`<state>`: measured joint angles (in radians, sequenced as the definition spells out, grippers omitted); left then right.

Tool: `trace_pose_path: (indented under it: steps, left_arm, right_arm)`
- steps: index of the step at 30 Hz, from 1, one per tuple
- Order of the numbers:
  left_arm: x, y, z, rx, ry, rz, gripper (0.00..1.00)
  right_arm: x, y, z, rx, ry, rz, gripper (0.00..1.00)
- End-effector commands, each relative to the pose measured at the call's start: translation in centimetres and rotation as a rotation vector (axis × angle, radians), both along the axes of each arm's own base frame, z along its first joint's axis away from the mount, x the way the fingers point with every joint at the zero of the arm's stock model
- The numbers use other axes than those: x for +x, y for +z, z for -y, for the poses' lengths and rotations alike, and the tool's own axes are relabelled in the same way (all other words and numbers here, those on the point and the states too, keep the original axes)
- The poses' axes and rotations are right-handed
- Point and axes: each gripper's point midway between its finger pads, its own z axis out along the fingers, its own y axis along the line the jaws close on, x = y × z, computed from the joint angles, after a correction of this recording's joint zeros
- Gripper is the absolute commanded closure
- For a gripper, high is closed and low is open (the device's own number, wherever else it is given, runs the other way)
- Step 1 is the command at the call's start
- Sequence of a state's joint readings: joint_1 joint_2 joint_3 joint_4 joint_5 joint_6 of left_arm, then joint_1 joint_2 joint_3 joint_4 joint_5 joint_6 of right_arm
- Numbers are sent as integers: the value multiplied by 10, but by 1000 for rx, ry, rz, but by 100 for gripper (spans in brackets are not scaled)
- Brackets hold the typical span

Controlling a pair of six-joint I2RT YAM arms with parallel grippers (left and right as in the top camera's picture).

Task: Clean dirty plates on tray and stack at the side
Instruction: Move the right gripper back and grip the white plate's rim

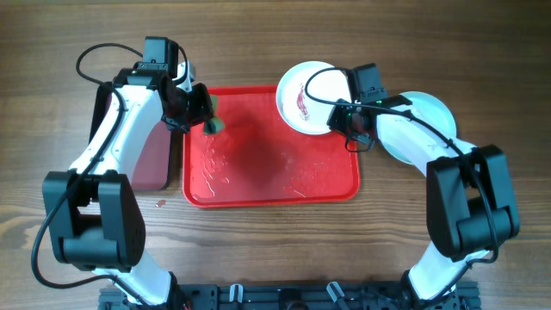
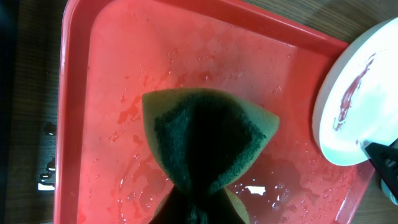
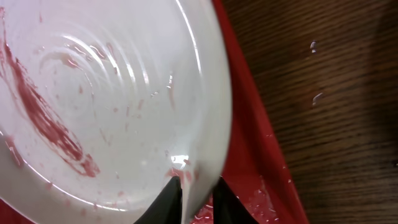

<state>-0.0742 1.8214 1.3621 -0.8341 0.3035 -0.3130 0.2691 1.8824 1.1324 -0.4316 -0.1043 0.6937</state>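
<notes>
Two plates show from overhead; the white plate (image 1: 303, 99) with its red sauce smear (image 3: 62, 140) is held at the far right corner of the red tray (image 1: 258, 185), much of it overhanging the far rim; a pale blue plate (image 1: 428, 112) lies on the table (image 1: 275, 34) to the right, partly under my right arm; I cannot tell whether another is stacked beneath it. My right gripper (image 3: 188, 200) is clenched on the white plate's rim, one finger on each face, an edge pinch only; my left gripper (image 1: 203, 116) is clamped on the green sponge (image 2: 208, 134), which hangs over the tray's far left corner, well apart from the plate. The tray floor is wet with pinkish drips (image 2: 127, 115); a maroon tray (image 1: 151, 164) lies beside it under my left arm.

Step in hand, as I judge it: wipe the white plate. To do it well I'd bring the plate further in over the tray so runoff lands inside the rim; carry the sponge across and lay its dark green face flat on the dish; start on the long smear and sweep along it; press lightly, since the pinch is shallow and a hard shove could twist the plate out of the jaws; push toward the held edge, not away; check the specks near the fingers before stacking it at the side.
</notes>
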Motion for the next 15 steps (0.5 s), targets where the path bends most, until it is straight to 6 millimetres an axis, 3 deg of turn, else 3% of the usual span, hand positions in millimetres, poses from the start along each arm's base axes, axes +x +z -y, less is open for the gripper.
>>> trace_pose_path:
  steps: [1, 5, 9, 11, 12, 14, 15]
  left_arm:
    - [-1, -5, -1, 8, 10, -15, 96]
    - [-1, -5, -1, 8, 10, -15, 96]
    - [-1, -5, -1, 8, 10, -15, 96]
    - [-1, -5, -1, 8, 10, -15, 96]
    - [-1, -5, -1, 8, 10, -15, 96]
    - [-1, -5, -1, 8, 10, -14, 96]
    - [-1, -5, -1, 8, 10, -14, 96]
  right_arm:
    - [-8, -7, -10, -7, 44, -27, 92]
    - [-25, -12, -15, -20, 91, -89, 95]
    - [-67, -10, -53, 35, 320, -179, 96]
    - [-69, -3, -55, 32, 362, -166, 83]
    - [-64, 7, -55, 18, 432, -127, 63]
    - [-43, 22, -58, -16, 559, -21, 44]
    - [-31, 26, -60, -44, 611, 47, 41]
